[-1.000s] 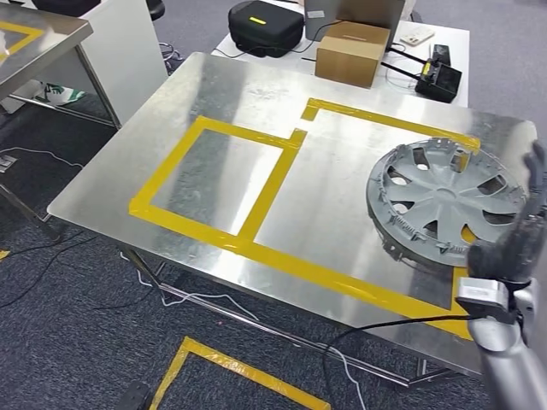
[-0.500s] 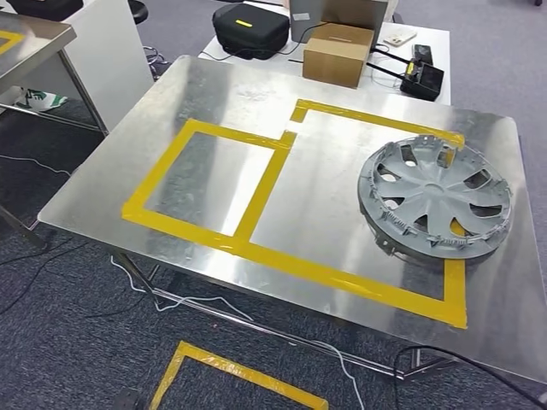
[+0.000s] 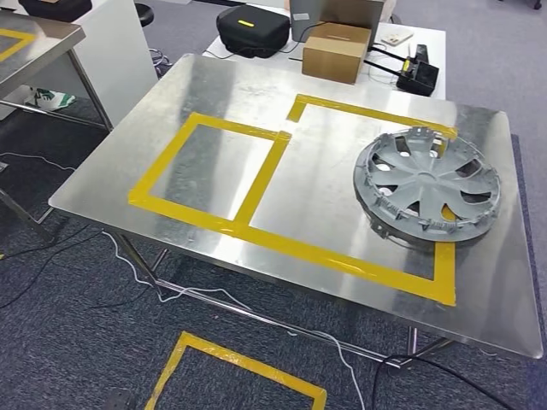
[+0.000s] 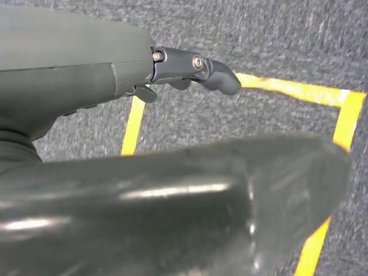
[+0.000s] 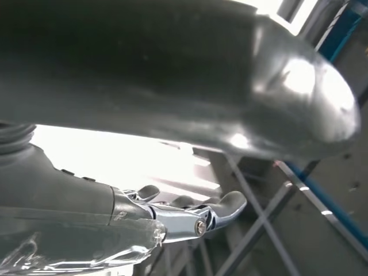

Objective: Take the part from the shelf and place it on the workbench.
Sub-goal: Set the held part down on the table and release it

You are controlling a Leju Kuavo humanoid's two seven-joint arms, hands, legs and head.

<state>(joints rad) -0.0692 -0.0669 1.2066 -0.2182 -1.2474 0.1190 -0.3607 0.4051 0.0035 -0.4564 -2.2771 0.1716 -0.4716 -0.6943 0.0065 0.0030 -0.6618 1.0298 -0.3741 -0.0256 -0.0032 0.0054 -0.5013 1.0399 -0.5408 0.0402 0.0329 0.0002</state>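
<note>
— Where's the hubcap now?

— Flat on the steel workbench, face down, towards its right end. It sits mostly inside the larger yellow tape outline, its right rim spilling over the tape. Nothing touches it.

— And the hands?

— The left hand hangs over the carpet beside a floor tape marking, fingers straight and apart, grasping nothing. The right hand also holds nothing, fingers loosely extended, with the bench's frame beyond it.

— So the job's finished?

— I'd judge so; the part looks delivered.
</note>
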